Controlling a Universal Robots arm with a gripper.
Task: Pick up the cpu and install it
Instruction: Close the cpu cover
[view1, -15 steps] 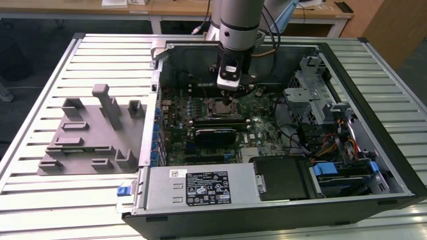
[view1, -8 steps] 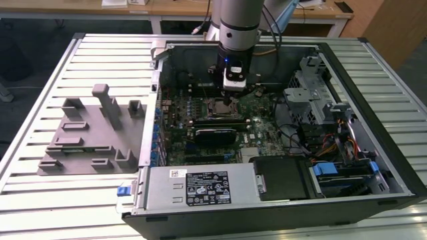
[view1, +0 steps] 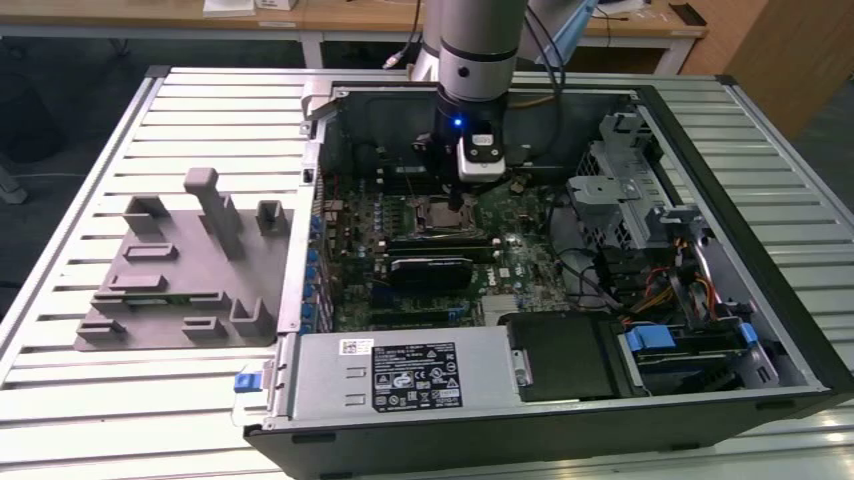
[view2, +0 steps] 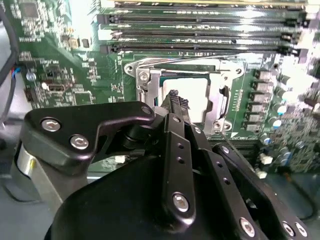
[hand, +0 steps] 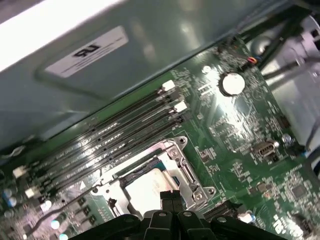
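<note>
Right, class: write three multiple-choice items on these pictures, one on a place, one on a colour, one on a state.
1. Where is the grey tray? A) beside the computer case, at the exterior view's left B) inside the case C) on the arm
2. The motherboard is: A) red B) green C) white
3. The cpu is: A) standing on edge B) lying in its socket C) on the tray
Answers: 1 A, it rests on the slatted table outside the case; 2 B, green in both wrist views; 3 B, it lies flat in the socket below the gripper.
</note>
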